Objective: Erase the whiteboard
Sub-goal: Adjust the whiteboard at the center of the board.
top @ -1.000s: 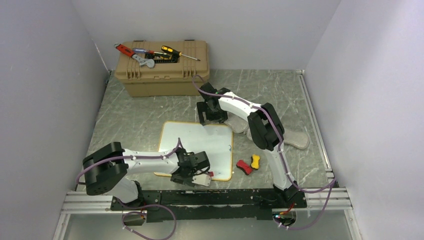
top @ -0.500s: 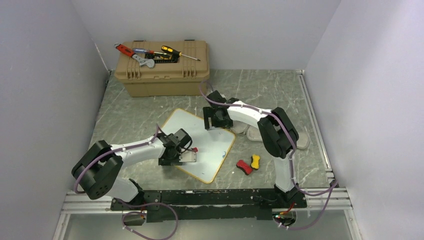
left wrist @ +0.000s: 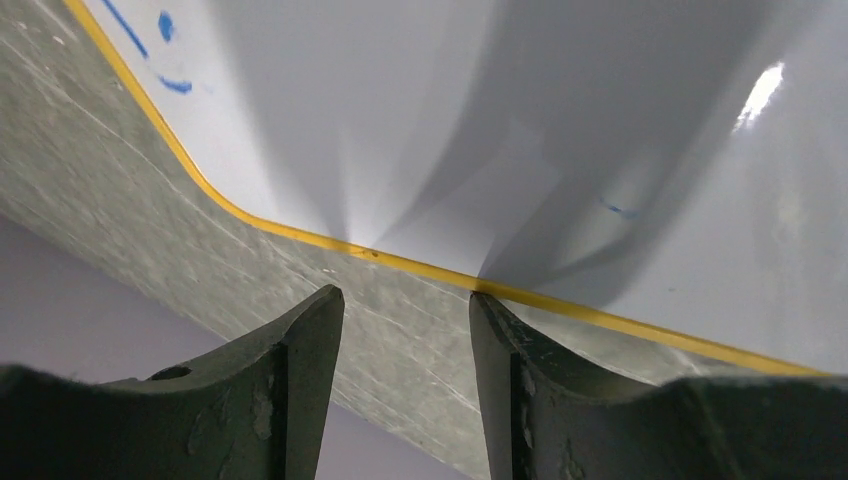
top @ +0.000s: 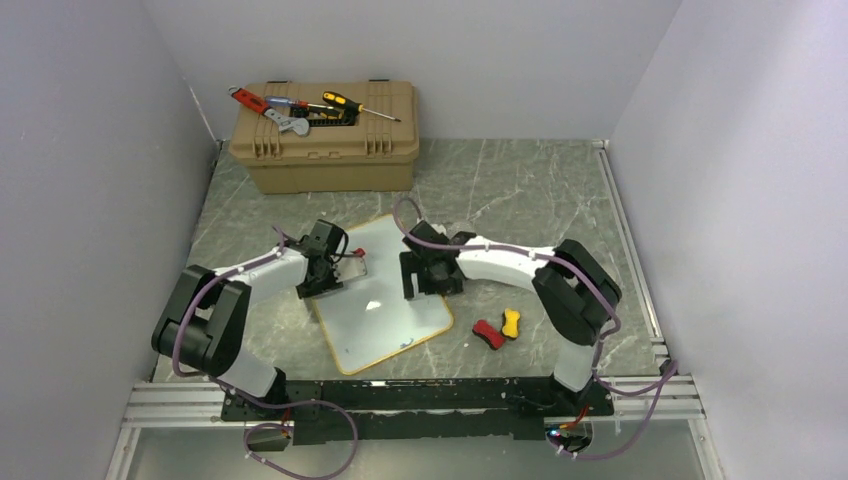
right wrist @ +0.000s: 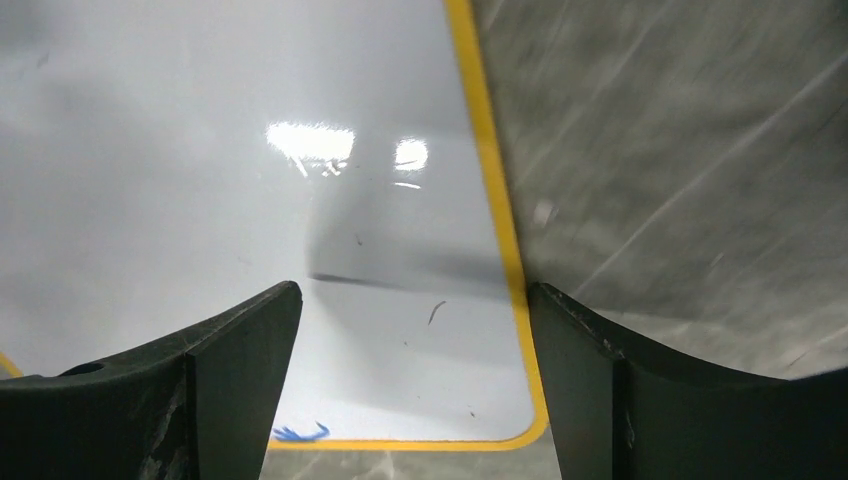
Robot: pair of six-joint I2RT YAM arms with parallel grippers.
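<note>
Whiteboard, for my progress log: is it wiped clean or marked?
Not clean: the glossy white, orange-framed whiteboard bears blue strokes by its edge in both wrist views.

Grey table [top: 520, 180] under whiteboard [top: 385, 305], tan case [top: 325, 150]

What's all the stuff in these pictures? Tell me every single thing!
whiteboard: one, white with orange-yellow frame, lying skewed mid-table
blue marks: a few, blue, near the whiteboard's edges
toolbox: one, tan, far left of the table
hand tools: several, red, yellow, silver, on the toolbox lid
red block: one, red, right of the whiteboard
yellow block: one, yellow, beside the red block
table: one, grey-green marbled
left gripper: one, dark, open, at the whiteboard's frame
right gripper: one, dark, open, over the whiteboard's edge
</note>
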